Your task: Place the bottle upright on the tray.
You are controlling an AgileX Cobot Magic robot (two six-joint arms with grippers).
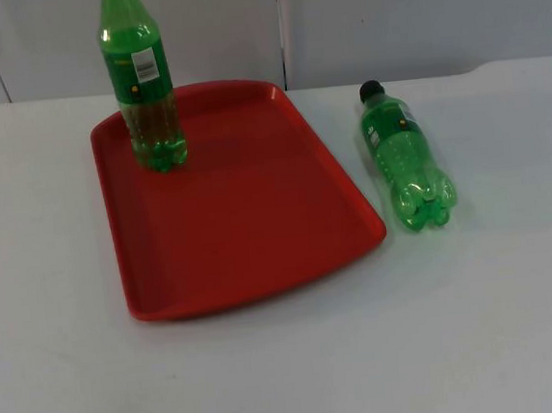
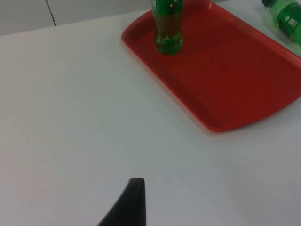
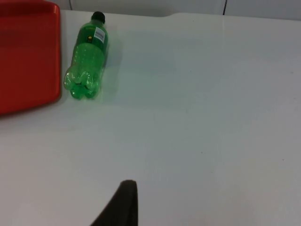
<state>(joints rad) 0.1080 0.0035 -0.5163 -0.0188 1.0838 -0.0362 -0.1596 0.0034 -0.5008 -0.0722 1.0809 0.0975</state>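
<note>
A red tray lies on the white table, left of centre. One green bottle stands upright in the tray's far left corner. A second green bottle with a black cap lies on its side on the table just right of the tray, cap toward the wall. My left gripper hangs over bare table, well short of the tray and the standing bottle. My right gripper is over bare table, a good way from the lying bottle. Neither holds anything I can see.
A grey partition wall closes off the table's far edge, right behind the tray. Wide bare table stretches in front of the tray and to the right of the lying bottle.
</note>
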